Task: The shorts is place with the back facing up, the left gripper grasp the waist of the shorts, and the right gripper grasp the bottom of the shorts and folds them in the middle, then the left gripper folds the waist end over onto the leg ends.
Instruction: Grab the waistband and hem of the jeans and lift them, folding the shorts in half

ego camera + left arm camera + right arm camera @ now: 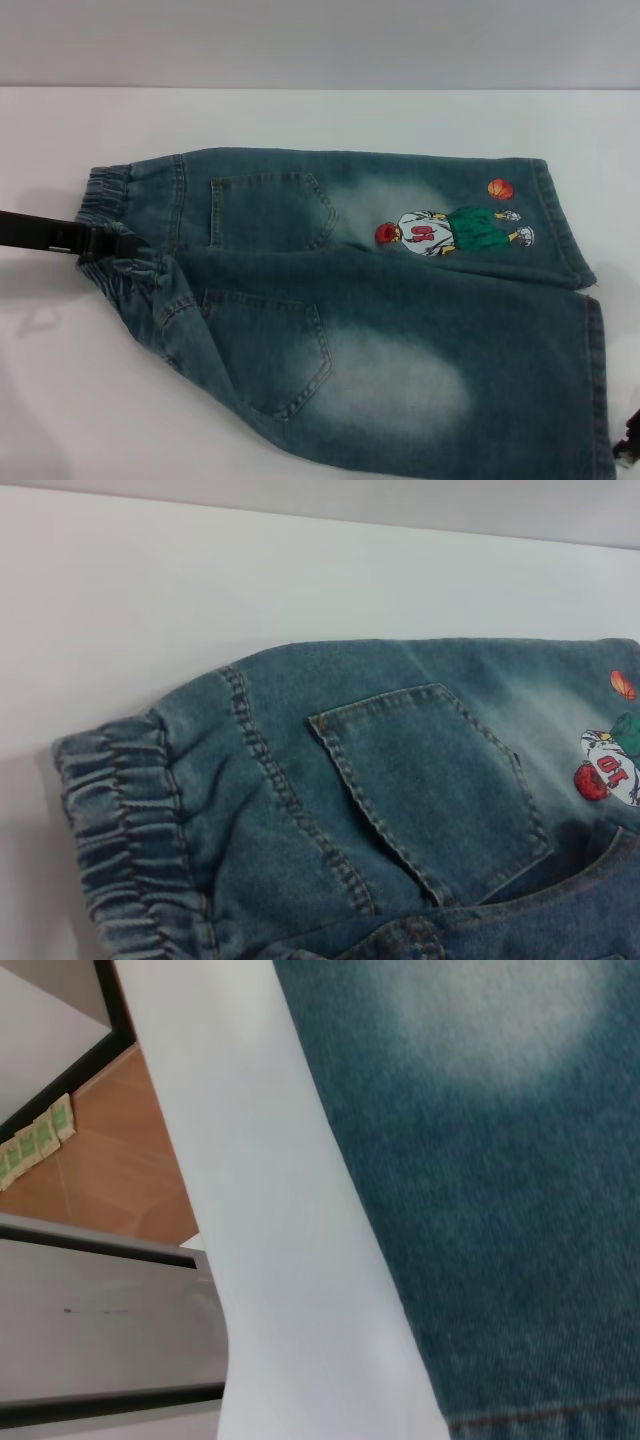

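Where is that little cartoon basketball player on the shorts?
In the head view, the cartoon patch sits on the far leg of the denim shorts, toward the robot's right, near the leg hem and right of the back pocket.

I am seeing faded blue denim shorts [380,300] showing a red, white and green cartoon print [450,232], lying on a white table [300,115].

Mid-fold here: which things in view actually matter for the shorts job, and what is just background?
Part of the job:
- denim shorts, back pockets up, flat on the table
- elastic waist
- left hand, at the waist
- right hand, at the leg hem near the picture's edge

Just there:
- white table
- floor past the table edge
- green labels on the floor
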Robot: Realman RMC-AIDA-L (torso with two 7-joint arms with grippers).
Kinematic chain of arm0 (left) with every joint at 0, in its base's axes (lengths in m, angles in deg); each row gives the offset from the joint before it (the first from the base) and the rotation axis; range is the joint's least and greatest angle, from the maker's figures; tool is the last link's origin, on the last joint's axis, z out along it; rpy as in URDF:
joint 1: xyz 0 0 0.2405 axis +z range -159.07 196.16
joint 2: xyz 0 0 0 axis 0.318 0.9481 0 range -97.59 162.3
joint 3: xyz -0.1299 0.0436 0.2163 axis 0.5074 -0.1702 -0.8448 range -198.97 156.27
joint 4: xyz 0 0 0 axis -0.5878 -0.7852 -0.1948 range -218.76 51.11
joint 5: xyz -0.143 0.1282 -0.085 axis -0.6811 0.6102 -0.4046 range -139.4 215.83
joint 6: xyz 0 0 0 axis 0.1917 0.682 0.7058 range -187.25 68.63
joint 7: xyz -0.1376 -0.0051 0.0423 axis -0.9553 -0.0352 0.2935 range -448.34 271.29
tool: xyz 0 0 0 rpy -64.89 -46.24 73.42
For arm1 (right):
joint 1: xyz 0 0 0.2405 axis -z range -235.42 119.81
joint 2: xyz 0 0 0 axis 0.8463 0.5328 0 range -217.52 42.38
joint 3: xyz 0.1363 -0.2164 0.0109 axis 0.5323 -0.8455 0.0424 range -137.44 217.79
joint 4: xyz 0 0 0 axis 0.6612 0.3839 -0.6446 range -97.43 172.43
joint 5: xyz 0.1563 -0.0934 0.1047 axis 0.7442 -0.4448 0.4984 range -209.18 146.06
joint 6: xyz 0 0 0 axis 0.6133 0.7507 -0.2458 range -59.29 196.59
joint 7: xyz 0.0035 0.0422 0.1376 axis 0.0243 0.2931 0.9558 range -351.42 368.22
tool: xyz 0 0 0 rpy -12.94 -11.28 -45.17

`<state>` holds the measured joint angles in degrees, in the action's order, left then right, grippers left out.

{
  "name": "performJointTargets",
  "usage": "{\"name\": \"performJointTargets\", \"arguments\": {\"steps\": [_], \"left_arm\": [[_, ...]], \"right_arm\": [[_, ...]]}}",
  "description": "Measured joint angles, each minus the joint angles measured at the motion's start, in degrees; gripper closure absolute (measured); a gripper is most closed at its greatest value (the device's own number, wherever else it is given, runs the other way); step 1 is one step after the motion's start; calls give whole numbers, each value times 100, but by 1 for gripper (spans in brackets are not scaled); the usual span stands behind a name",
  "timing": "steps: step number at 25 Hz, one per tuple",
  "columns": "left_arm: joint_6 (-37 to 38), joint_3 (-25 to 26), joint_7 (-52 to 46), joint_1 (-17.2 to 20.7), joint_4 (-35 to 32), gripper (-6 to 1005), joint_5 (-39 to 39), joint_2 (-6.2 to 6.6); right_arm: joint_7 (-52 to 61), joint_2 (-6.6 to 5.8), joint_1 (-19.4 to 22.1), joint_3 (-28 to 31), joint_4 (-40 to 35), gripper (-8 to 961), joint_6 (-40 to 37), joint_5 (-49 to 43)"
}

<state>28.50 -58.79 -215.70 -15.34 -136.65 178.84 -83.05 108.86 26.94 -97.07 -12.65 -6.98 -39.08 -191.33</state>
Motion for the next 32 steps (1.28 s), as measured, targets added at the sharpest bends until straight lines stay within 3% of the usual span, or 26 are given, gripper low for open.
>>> {"name": "performJointTargets", "arguments": {"steps": [9, 17, 24, 32], "left_arm": [[-31, 0, 0, -4, 15, 949, 1, -7], [-77, -9, 44, -12, 105, 949, 9, 7], [-127, -129, 61, 4, 125, 948, 9, 18], [-134, -148, 62, 28, 133, 948, 9, 0]], "right_arm": [[0, 141, -91, -80, -57, 358, -30, -19], [0, 167, -132, -52, -268, 359, -231, 15], [0, 288, -124, -35, -557, 357, -345, 35], [-3, 375, -143, -62, -718, 397, -354, 86]]}}
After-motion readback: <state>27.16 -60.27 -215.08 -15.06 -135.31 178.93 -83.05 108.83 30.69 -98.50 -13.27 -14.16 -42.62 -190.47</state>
